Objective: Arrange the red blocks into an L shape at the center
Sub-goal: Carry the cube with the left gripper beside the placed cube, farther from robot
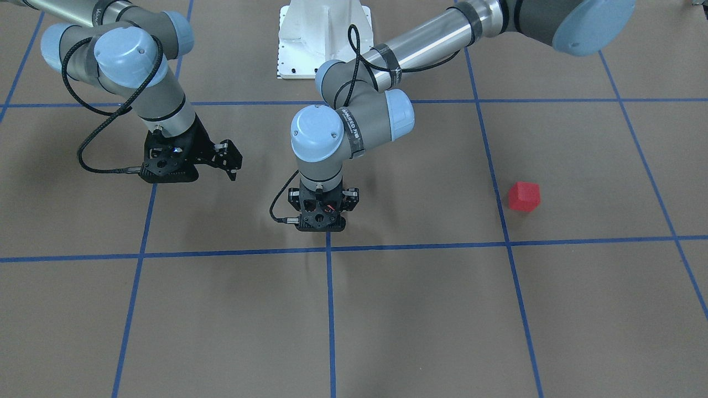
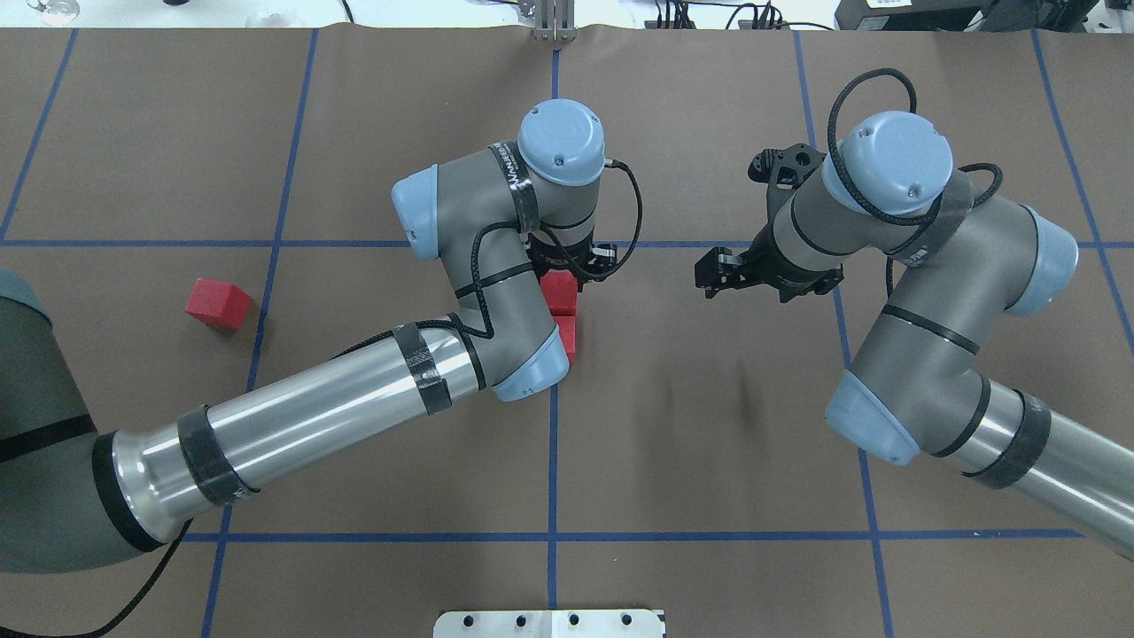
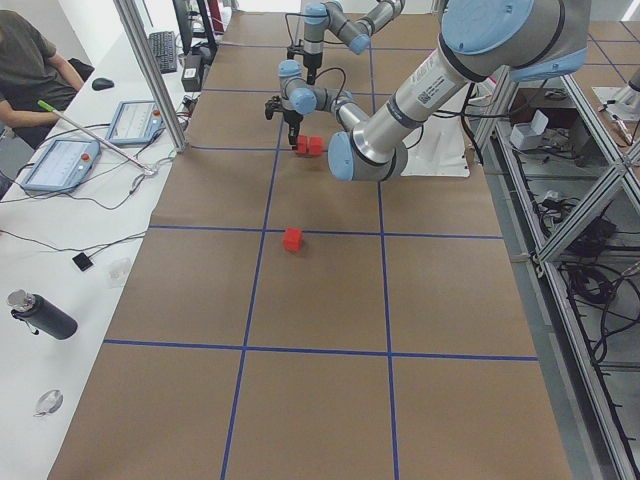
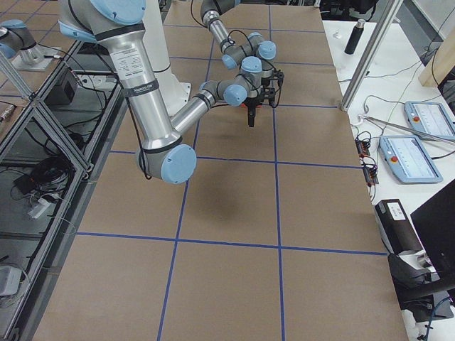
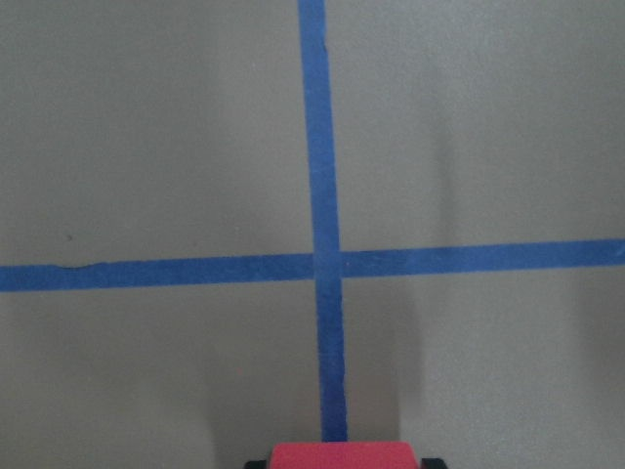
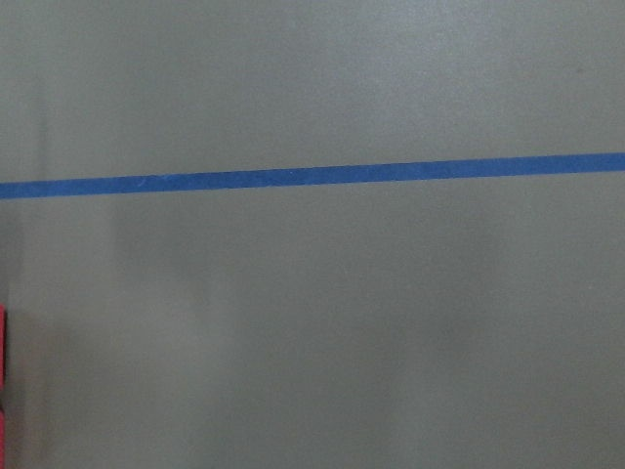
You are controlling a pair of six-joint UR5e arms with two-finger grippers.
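Observation:
Two red blocks sit touching on the middle blue line (image 2: pixel 553 443) of the brown floor. My left gripper (image 2: pixel 567 270) points straight down and is shut on the far one (image 2: pixel 558 290), which shows between the fingertips at the bottom of the left wrist view (image 5: pixel 342 455). The near block (image 2: pixel 568 337) lies partly under my left forearm. Both show side by side in the exterior left view (image 3: pixel 309 146). The third red block (image 2: pixel 219 303) lies alone to the left (image 1: pixel 524 196). My right gripper (image 2: pixel 722 270) hovers open and empty, to the right of the pair.
The white robot base plate (image 1: pixel 323 38) stands at the robot's edge of the floor. An operators' table with tablets (image 3: pixel 60 160) and a seated person (image 3: pixel 30 60) runs along the far side. Blue tape divides the floor into large squares.

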